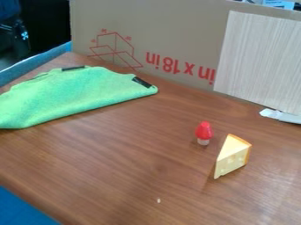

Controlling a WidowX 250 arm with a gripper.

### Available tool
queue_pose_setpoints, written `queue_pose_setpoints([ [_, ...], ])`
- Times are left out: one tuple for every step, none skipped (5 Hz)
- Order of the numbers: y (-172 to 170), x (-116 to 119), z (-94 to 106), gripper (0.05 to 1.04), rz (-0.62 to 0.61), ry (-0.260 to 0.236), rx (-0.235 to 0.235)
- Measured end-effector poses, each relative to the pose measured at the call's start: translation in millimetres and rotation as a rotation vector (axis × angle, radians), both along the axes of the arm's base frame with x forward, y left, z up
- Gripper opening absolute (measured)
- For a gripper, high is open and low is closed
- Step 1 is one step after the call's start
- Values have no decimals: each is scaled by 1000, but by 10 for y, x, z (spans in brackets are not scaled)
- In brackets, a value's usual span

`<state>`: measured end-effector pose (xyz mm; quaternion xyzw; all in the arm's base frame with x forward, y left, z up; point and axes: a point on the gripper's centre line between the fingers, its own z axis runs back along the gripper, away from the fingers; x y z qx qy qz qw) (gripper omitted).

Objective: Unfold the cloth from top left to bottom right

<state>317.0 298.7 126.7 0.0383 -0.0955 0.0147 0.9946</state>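
The cloth (82,94) is laid at the upper left of the counter (135,162), folded over itself, with its left end cut off by the view's edge. Its lower edge is slanted up toward the right, where a rounded corner is formed. Two dark patches are seen on it: one at the top edge, one near the right corner. Whether the tool is released or clenched cannot be told.

Behind the counter a cardboard sheet (176,26) is stood upright. Red print (179,68) is carried on it, large and upside down, its right end met by the edge of a pale panel (258,57). To the left of the print a red line drawing (115,49) of a box is marked. A white strip (281,115) is placed at the panel's foot.

On the right half of the counter a red-capped mushroom (203,133) is stood upright — just beside it, a wedge of cheese (233,156) is set, apart from it, with its point toward the lower left. Both are well apart from the cloth.
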Motion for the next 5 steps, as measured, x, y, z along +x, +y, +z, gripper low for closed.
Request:
queue_pose_setpoints([
  [77,0,-43,1001,8,-35,-3],
  [84,8,-157,1001,-3,-67,-2],
  [83,5,-230,1001,-6,-69,8],
  [98,22,-254,1001,-1,-78,25],
  [96,48,-258,1001,1,-76,39],
])
